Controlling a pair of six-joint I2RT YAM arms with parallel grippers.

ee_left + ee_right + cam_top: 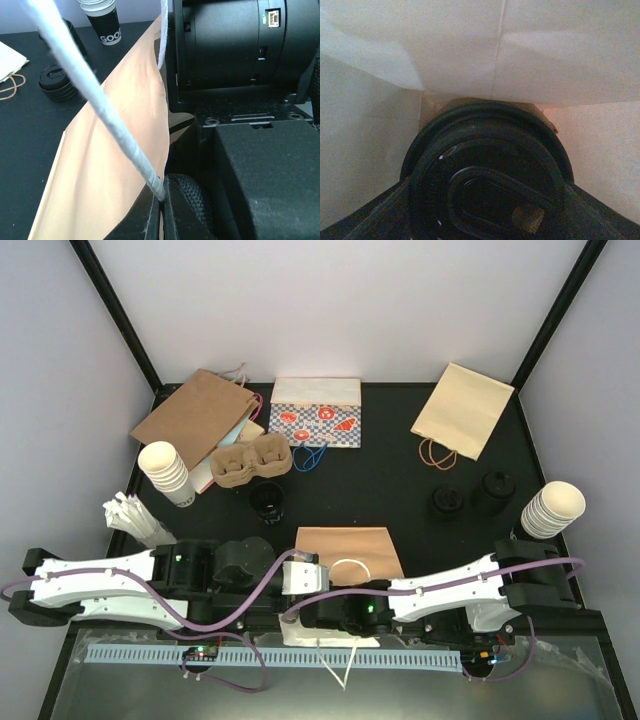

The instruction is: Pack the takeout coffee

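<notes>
A brown paper bag [345, 550] lies at the near middle of the table, its mouth toward the arms. My left gripper [162, 200] [300, 575] is shut on the bag's white cord handle [100, 107] and holds the bag's side [107, 165] up. My right gripper [490, 202] [338, 615] reaches into the bag. Its fingers [375, 212] sit on both sides of a lidded black takeout coffee [487, 165], which fills the view between the bag's pale walls. Another black cup [267, 500] stands on the table beyond the bag.
A cardboard tray [250, 462] sits at the back left by a brown bag [195, 415] and a patterned bag [316, 410]. A tan bag [462, 410] lies back right. Black lids [446, 502] [55, 82], white cup stacks [165, 472] [552, 508] and white packets [130, 515] stand around.
</notes>
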